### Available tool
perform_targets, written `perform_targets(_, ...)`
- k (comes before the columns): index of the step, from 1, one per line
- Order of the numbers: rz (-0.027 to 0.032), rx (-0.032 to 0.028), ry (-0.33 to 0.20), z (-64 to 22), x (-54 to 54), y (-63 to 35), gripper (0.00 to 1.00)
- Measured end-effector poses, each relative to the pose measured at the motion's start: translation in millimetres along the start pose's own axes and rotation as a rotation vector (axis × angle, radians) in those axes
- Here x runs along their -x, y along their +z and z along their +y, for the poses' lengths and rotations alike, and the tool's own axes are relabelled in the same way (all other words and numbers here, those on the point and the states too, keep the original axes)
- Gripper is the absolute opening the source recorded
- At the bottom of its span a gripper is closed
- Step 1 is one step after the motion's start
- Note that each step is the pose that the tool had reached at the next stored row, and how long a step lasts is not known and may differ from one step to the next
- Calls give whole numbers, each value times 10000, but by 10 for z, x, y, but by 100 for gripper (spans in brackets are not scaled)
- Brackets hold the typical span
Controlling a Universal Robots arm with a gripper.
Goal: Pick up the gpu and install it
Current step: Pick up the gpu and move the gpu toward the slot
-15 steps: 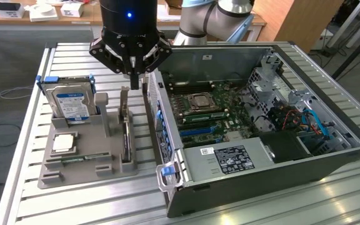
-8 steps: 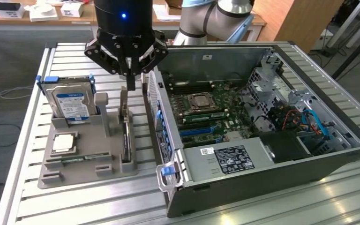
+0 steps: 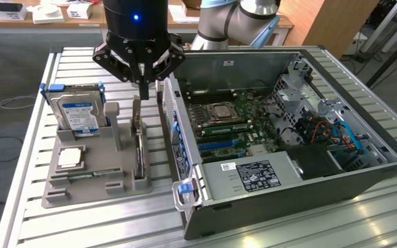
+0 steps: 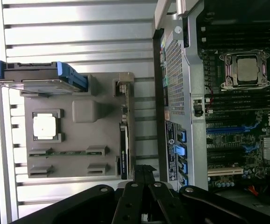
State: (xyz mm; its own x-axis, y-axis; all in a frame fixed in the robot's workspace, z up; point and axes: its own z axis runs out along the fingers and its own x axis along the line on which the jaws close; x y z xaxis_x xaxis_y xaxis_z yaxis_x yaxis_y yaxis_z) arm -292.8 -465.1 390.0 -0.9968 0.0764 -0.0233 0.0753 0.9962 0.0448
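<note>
A slatted metal tabletop (image 3: 102, 227) (image 4: 79, 37) carries a grey holder (image 3: 81, 194) (image 4: 102, 135) beside an open computer case (image 3: 274, 196) (image 4: 172, 60). The gpu (image 3: 138, 144) (image 4: 123, 149) stands on edge in the holder's slot nearest the case. The end effector (image 3: 144, 93) (image 4: 143, 169) hangs just above the card's far end, its fingers drawn narrow and gripping nothing. The exterior view shows the card's height and the hard drive's (image 3: 78, 113) label. The wrist view looks straight down on the card's thin edge. Whether a fingertip touches the card is hard to tell.
</note>
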Motion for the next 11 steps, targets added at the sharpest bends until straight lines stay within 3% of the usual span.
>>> perform_targets(11,0,0,0,0,0,0,11)
